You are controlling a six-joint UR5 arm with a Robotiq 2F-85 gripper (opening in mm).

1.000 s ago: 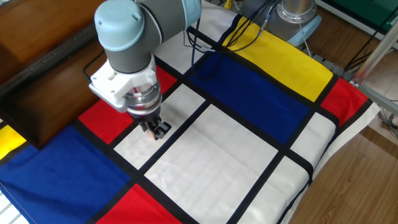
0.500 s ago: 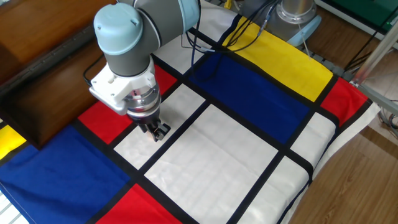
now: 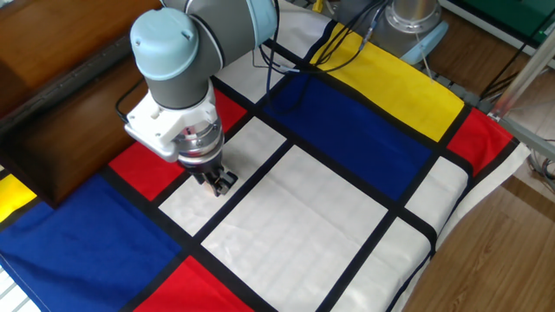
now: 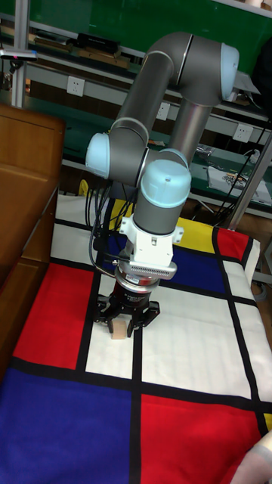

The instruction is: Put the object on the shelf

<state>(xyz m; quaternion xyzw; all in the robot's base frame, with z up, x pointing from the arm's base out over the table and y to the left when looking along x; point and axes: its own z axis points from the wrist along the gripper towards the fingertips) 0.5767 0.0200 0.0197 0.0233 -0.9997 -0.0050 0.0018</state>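
The object [image 4: 119, 330], a tiny pale beige cube, is at the tips of my gripper [image 4: 121, 327] over a white panel of the cloth, and the fingers are shut against its sides. In the fixed view my gripper [image 3: 220, 183] points straight down near the middle of the narrow white panel, and the fingers hide only part of the cube there. The shelf [image 3: 52, 95] is a dark brown wooden unit along the table's left side, also seen as brown boards [image 4: 23, 212] in the tall view. It stands well to the left of the gripper.
A tablecloth [image 3: 347, 130] of red, blue, yellow and white panels with black bands covers the table. Black cables [image 3: 295, 52] trail from the arm toward the robot base [image 3: 412, 17] at the back. The table's right edge [image 3: 468, 225] drops to a wooden floor.
The arm's wrist has lowered slightly. The gripper stays at nearly the same spot on the white panel.
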